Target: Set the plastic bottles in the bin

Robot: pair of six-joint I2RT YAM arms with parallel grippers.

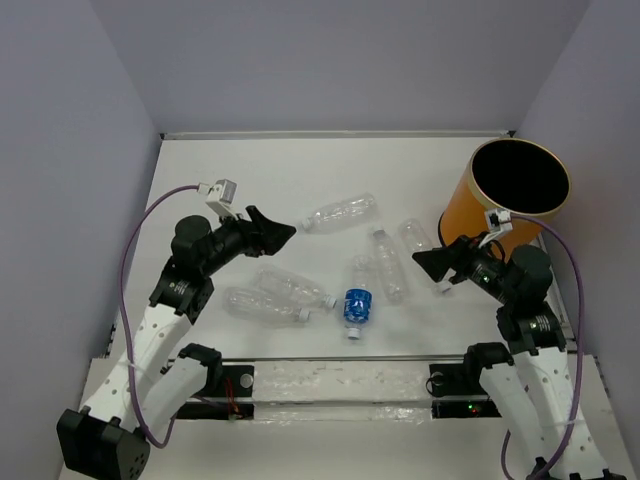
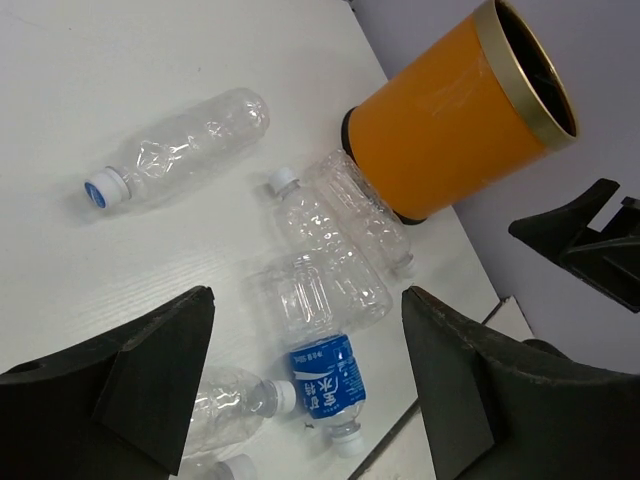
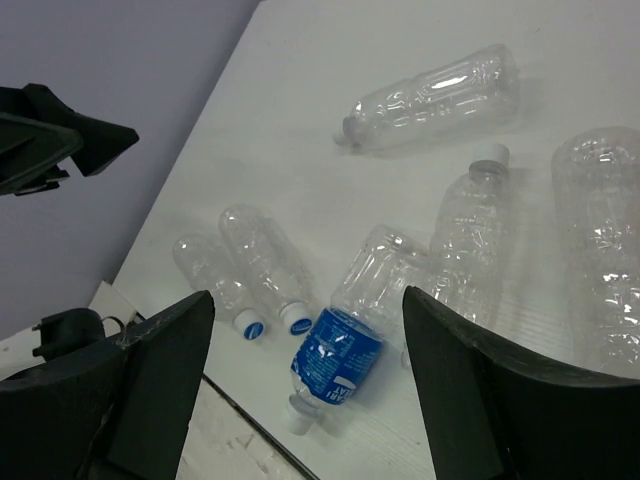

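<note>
We see the left jaws and right jaws both released and empty over the counter [image 1: 300,170], where six clear plastic bottles [image 1: 342,213] lie between them, beside the upright orange bin [image 1: 470,210].

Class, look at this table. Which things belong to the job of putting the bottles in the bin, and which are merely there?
Belong to the job:
six plastic bottles, lying loose, including the blue-labelled bottle
orange bin
left gripper and right gripper, both open

Merely there:
white table
purple cables
</note>
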